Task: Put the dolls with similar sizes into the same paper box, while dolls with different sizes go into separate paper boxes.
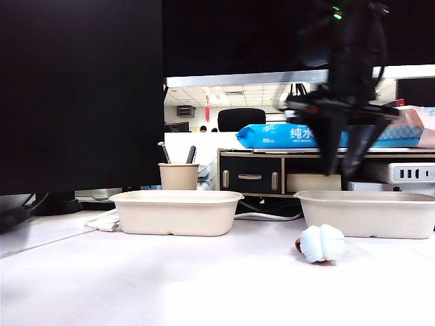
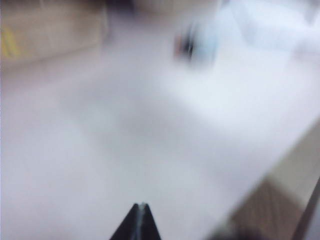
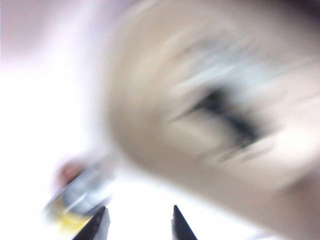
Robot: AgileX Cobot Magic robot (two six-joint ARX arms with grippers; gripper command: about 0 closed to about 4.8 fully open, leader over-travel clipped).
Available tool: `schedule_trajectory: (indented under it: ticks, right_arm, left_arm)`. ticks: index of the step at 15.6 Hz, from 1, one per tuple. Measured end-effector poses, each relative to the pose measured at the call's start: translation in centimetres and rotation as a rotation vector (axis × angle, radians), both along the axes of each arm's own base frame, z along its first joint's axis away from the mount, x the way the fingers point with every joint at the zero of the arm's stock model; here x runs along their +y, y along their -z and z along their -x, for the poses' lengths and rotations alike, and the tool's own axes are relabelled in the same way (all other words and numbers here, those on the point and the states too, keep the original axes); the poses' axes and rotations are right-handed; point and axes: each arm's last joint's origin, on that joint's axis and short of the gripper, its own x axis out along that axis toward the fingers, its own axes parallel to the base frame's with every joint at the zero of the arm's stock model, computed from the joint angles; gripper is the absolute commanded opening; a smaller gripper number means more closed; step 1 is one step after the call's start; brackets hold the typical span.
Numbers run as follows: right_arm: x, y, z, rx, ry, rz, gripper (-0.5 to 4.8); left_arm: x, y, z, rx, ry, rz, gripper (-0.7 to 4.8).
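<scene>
Pale blue doll (image 1: 322, 243) lies below right end effector (image 1: 345, 165) — fingers parted.

Exterior camera sits low at table level, facing across the white tabletop (image 1: 170, 285) toward two shallow beige pulp trays (image 1: 177, 212) and office shelving behind. Left wrist camera looks down over blurred tabletop from some height. Right wrist camera hangs close over one beige tray (image 3: 150, 125), blurred. Both wrist views share a pale blue rounded doll (image 1: 322, 243) with the exterior
</scene>
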Motion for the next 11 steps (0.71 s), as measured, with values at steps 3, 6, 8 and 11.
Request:
schedule_trajectory:
  ticks: [3,6,8,11]
  right_arm:
    - [3.3,0.1,2.2,0.067,-0.050,0.034,2.36]
    - [5.5,0.3,3.4,0.062,-0.056,0.038,2.53]
    - [5.8,1.4,4.0,0.086,-0.050,0.062,2.75]
    - [4.9,3.8,5.0,0.175,-0.001,0.123,2.75]
  left_arm:
    - [-0.1,1.2,-0.1,0.099,-0.003,-0.087,-0.05]
    - [-0.1,1.0,-0.1,0.089,-0.003,-0.077,-0.05]
    - [-0.1,1.0,-0.1,0.085,-0.004,-0.073,-0.05]
    - [-0.1,0.6,-0.1,0.057,-0.004,-0.045,-0.05]
